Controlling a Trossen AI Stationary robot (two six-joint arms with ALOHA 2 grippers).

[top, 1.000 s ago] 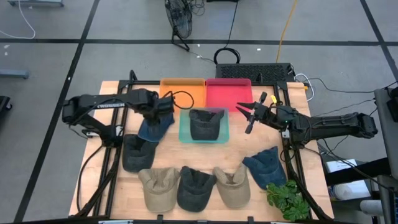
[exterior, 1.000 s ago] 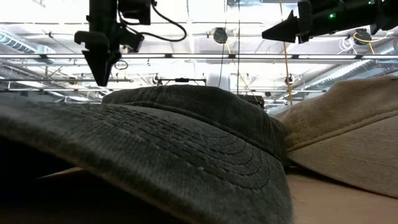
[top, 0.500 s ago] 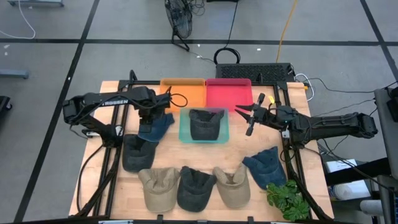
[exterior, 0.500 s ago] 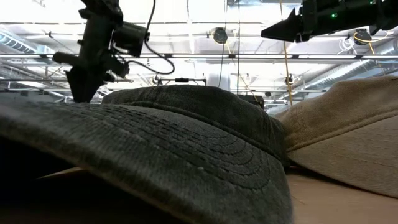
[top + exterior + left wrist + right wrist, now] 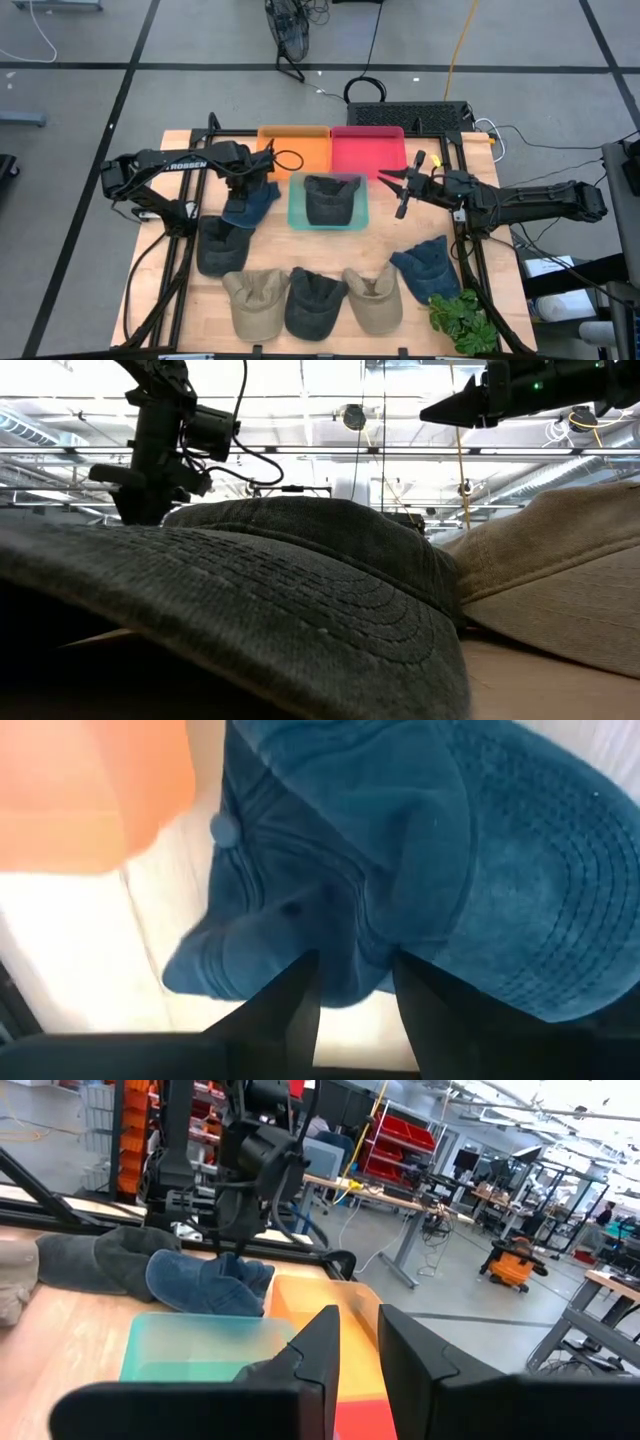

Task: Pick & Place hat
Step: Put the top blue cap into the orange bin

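Just beside the orange tray (image 5: 293, 147), on the wooden table (image 5: 185, 140), the blue hat (image 5: 250, 203) is lying with the left gripper (image 5: 350, 985) sitting down on its crown, fingers (image 5: 293, 1000) slightly apart and straddling a fold of cloth without yet pinching it. To grip well, it is worth closing on that bunched fold rather than the stiff brim. The right gripper (image 5: 402, 186) is hovering near the pink tray (image 5: 368, 150), fingers nearly together, holding nothing.
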